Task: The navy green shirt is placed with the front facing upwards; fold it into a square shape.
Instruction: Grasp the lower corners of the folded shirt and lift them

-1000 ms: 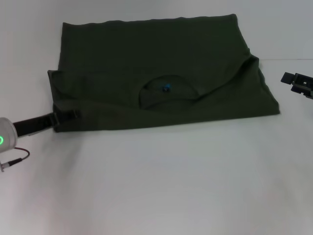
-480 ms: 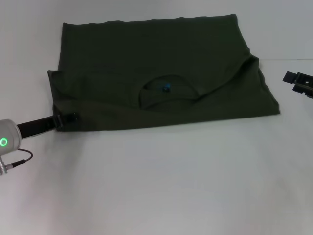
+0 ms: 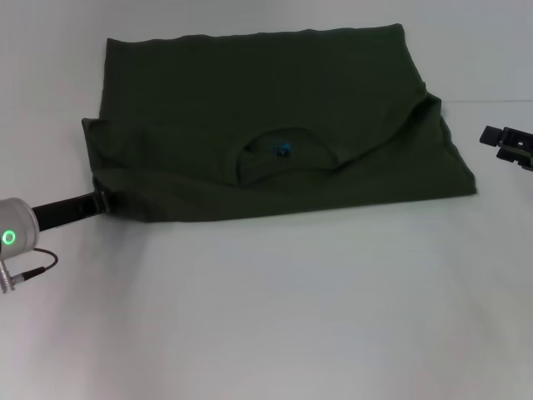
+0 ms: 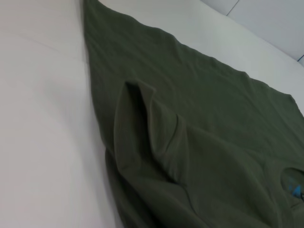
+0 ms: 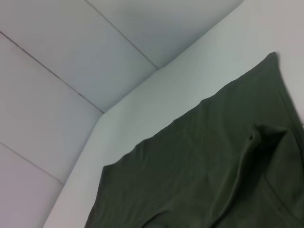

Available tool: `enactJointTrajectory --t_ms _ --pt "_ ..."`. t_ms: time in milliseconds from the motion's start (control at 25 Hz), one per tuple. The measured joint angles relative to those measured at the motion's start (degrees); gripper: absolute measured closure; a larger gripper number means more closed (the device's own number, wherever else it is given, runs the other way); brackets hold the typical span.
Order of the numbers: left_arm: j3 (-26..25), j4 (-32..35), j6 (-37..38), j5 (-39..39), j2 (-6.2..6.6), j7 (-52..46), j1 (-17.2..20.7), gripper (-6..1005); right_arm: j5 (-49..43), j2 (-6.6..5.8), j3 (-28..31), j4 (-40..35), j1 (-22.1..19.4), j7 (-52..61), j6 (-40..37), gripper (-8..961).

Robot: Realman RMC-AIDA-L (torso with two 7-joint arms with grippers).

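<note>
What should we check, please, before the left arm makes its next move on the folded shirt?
1. Left gripper at the shirt's near left corner: ok.
2. Firm hold on that corner: cannot tell; the fabric hides the contact.
3. Navy green shirt folded once, collar lying on top: ok.
4. Square shape reached: not ok; it is wider than deep, with the left sleeve bunched.
5. Right gripper clear of the cloth, off its right edge: ok.
6. Table bare in front of the shirt: ok.
</note>
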Motion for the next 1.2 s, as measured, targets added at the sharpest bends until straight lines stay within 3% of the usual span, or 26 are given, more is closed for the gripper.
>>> enactJointTrajectory --t_ms 160,440,600,720,880,1200 --pt "-0.08 1.31 1.73 -0.03 0.15 0.03 0.4 910 -3.63 -1.08 -0.23 -0.11 1.13 1.96 -0.08 279" --pt "-1.04 3.22 5.57 -0.4 1.38 0.17 0.54 946 -15.4 -4.51 -0.39 -0.62 4.74 10.09 -0.09 279" --pt "-1.5 3.73 6.1 -0.53 1.66 -0.18 0.26 956 -24.96 -5.42 -0.66 -0.77 8.78 16.71 0.44 279" --pt "-1.51 3.79 6.13 -0.55 1.76 -0.32 -0.11 956 -32.92 -5.15 -0.66 -0.8 12.59 20.83 1.94 279" --pt "-1.51 3.81 6.16 -0.62 1.78 -0.34 -0.44 956 -39.75 -3.91 -0.72 -0.65 16.18 22.85 5.51 279" --pt "-1.59 3.81 5.66 -0.65 1.88 -0.37 -0.52 956 -41.38 -1.02 -3.85 0.38 17.42 23.07 13.29 279"
